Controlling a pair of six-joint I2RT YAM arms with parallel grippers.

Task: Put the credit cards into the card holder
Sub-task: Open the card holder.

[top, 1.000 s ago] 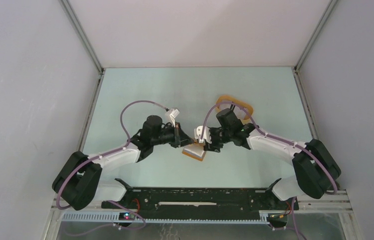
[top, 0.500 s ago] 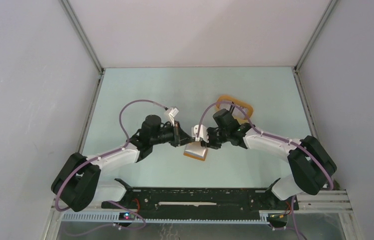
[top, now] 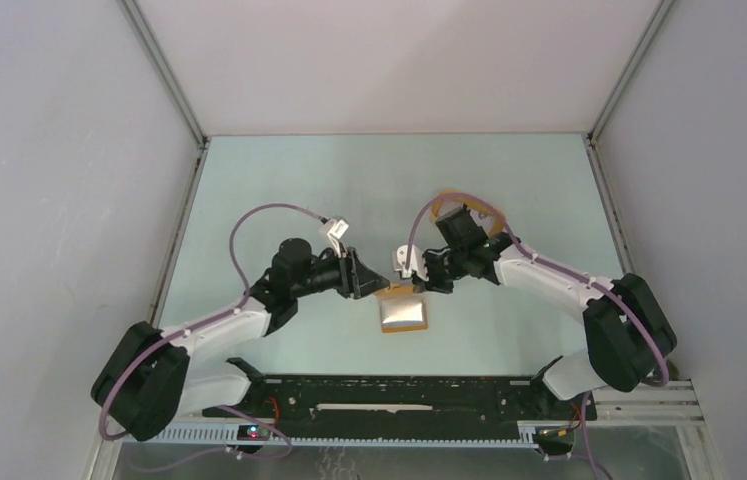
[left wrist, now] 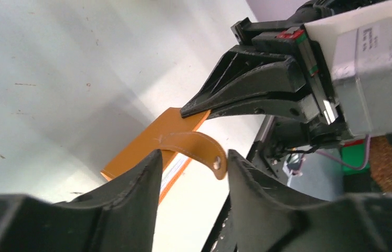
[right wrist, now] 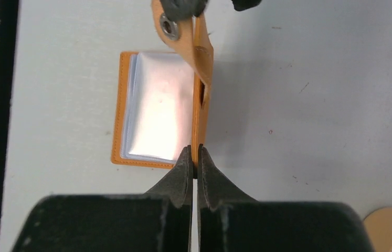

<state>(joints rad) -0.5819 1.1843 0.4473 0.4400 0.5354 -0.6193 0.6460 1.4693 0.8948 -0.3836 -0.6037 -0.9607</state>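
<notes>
Half the card holder is pinched upright by the right hand, its tab flanked by the spread left hand.

The card holder now lies nearer the arm bases than a second ago, opened out flatter on the worktop and squarer to the near edge, with its pale inner face showing wider. The left gripper sits slightly higher, its shoulder dropped toward the near-left corner. The right gripper is slightly further back, and its wrist now covers more of the oval orange tray.
</notes>
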